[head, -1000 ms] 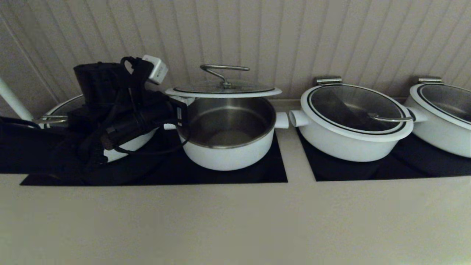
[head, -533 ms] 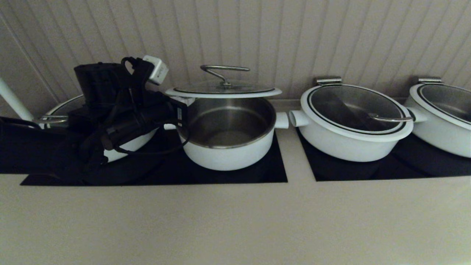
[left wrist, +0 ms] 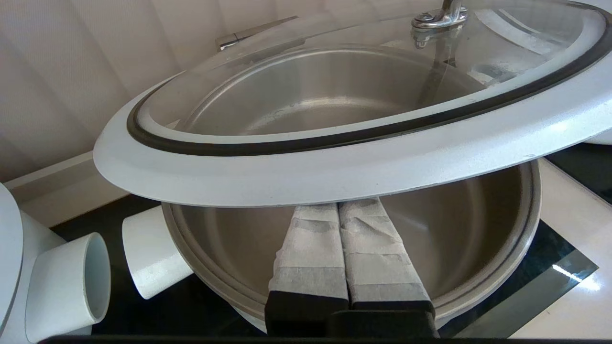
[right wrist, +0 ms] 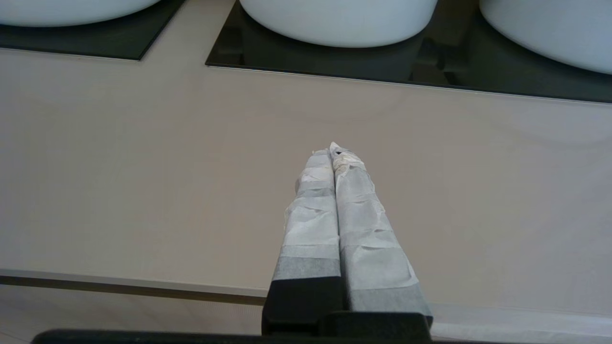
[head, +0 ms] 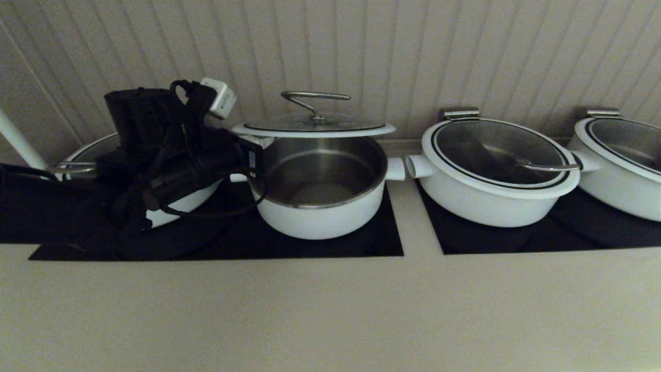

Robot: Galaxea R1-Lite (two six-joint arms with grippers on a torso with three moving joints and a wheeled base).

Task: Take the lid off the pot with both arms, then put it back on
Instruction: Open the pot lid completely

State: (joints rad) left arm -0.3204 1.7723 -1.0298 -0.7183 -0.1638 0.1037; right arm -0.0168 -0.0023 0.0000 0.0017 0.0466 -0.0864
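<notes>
A white pot [head: 320, 212] with a steel inside stands open on the left black cooktop. Its glass lid [head: 313, 125], with a white rim and a steel loop handle, is tilted up over the pot, its near edge raised. My left gripper [head: 253, 143] reaches in from the left, and its taped fingers are shut together and tucked under the lid's near edge. In the left wrist view the lid's rim [left wrist: 334, 172] lies across the fingers of the left gripper [left wrist: 338, 208], above the pot's bowl [left wrist: 478, 229]. My right gripper [right wrist: 333, 150] is shut and empty over the beige counter, out of the head view.
A lidded white pot [head: 496, 170] stands to the right, its stub handle close to the open pot's. Another lidded pot [head: 619, 160] is at the far right, and a third [head: 82, 160] is behind my left arm. The panelled wall rises right behind. The beige counter [head: 330, 310] lies in front.
</notes>
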